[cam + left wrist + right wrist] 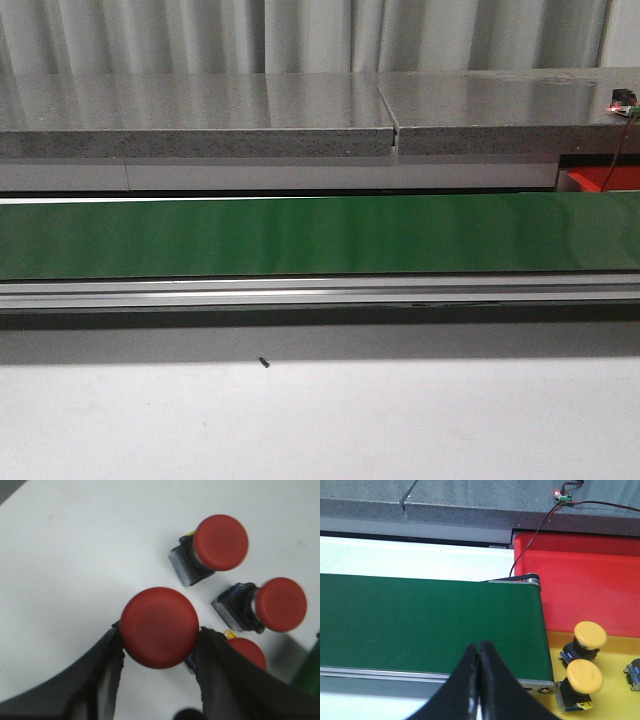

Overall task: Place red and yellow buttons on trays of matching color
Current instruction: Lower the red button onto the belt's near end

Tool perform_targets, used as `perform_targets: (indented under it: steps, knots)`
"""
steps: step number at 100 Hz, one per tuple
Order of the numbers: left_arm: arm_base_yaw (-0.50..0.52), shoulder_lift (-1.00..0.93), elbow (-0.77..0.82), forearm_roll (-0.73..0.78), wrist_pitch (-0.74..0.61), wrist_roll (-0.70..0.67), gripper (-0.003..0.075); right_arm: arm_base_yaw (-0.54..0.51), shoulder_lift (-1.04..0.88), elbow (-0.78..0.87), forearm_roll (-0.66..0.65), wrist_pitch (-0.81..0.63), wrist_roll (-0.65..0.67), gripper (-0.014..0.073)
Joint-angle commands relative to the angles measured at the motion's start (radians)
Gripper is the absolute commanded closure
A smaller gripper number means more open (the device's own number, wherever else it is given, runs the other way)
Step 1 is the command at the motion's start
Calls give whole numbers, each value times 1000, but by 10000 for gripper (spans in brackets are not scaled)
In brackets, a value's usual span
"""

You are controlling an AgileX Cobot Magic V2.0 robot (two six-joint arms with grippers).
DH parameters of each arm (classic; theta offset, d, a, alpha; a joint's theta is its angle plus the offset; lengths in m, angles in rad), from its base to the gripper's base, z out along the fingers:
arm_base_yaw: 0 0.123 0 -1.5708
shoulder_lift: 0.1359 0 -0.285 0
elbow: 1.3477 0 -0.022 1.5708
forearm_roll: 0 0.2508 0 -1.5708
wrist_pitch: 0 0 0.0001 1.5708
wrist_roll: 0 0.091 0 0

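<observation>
**Four red buttons on the left, two yellow already home on the right**

Four red mushroom caps show in the left wrist view, and the biggest in frame, the held red button [159, 627], sits squeezed between the dark fingers [102, 672] of the left gripper [160, 655], clamped on it over a white surface. Beside it lie three loose ones: an upper red button [220, 542] tipped on its side, grey square base showing, a second red button [280, 604] with a dark body, and a third red button [247, 652] half hidden behind the finger. Smooth, matte, domed caps, all of them.

Across the middle, the front view gives only the glossy green conveyor belt [320, 235] on its metal rail, with a speckled grey counter [200, 115] behind. No arm shows there.

Over to the right: the right gripper [479, 680] hangs over the belt's end, its black fingers pressed together on nothing. Past the belt sits the red tray [580, 585], plastic and bare where visible, and the yellow tray [615, 700] with two yellow buttons [590, 635] [585, 676] on it.

My read: the red one is mid-carry. Whether the white surface under it is the table or a tray I cannot tell. The next move calls for a steady carry and a clean release on red
</observation>
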Motion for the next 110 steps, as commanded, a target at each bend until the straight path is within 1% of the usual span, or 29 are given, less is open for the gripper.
perform_targets:
  steps: [1, 8, 24, 46, 71, 82, 99, 110]
  knots:
    - [2, -133, 11, -12, -32, 0, 490, 2, -1, -26, 12, -71, -10, 661]
    - [-11, -191, 39, -12, -15, 23, 490, 2, -1, -26, 12, -71, -10, 661]
    - [-64, -299, 61, -14, 31, 24, 490, 2, -1, -26, 12, -71, -10, 661]
    - [-217, -334, 66, -25, 55, 24, 490, 2, -1, -26, 12, -71, -10, 661]
    - [-369, -334, 169, -50, -44, 24, 490, 2, -1, -26, 12, -71, -10, 661]
    - [-398, -334, 201, -50, -82, 24, 490, 2, -1, -26, 12, -71, -10, 661]
    - [-400, -334, 203, -61, -82, 24, 488, 2, -1, -26, 12, -71, -10, 661]
    - [-400, -334, 203, -61, -56, 24, 488, 2, -1, -26, 12, -71, -10, 661]
